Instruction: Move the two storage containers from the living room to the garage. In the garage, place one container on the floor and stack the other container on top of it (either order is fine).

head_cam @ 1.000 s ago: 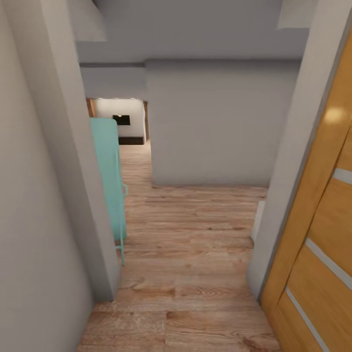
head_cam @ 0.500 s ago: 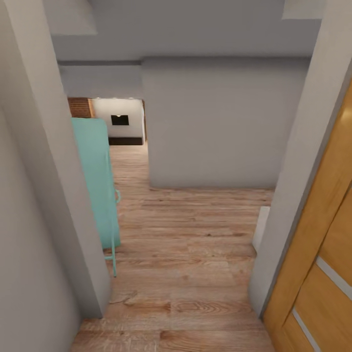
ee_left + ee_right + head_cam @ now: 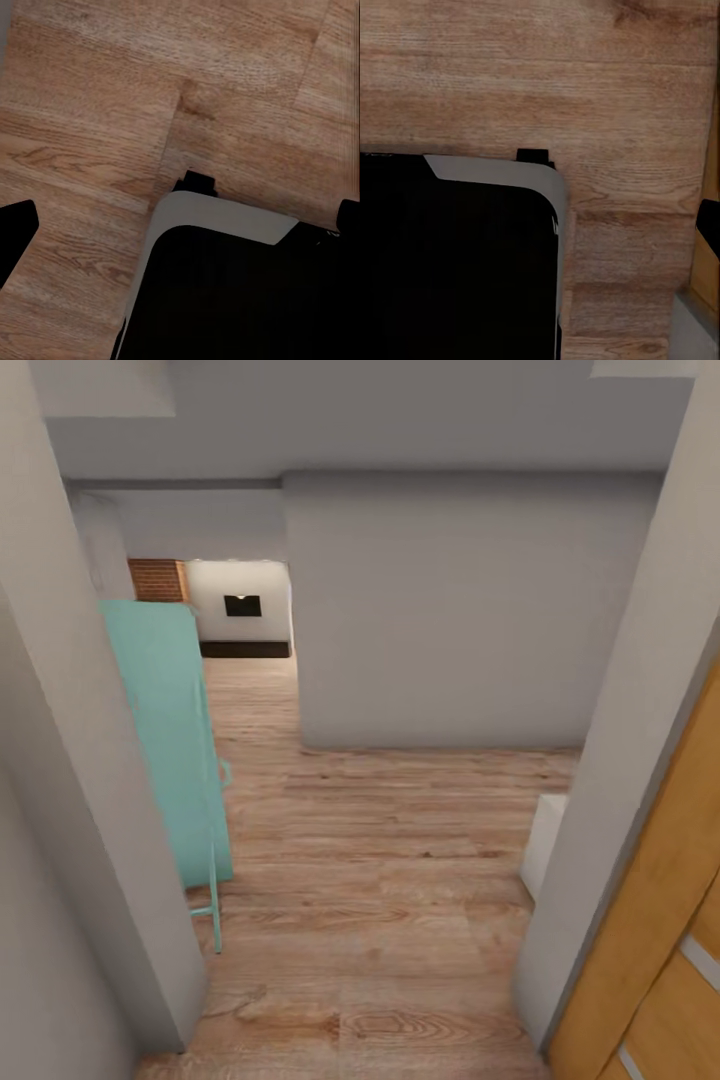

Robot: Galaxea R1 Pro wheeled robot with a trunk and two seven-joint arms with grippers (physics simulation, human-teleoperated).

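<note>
A light wood plank floor (image 3: 400, 920) runs past a turquoise panel (image 3: 165, 740) toward a far room with a brick wall section; I cannot tell either claw's state.

No readable text, label, brand, number or sign appears on any surface here.

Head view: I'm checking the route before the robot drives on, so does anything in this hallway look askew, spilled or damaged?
Nothing stands out. The wood plank floor looks clean and unbroken, the teal panel stands upright beside the left wall, and the wooden door at the right looks intact. A brick wall section shows far down the passage.
</note>
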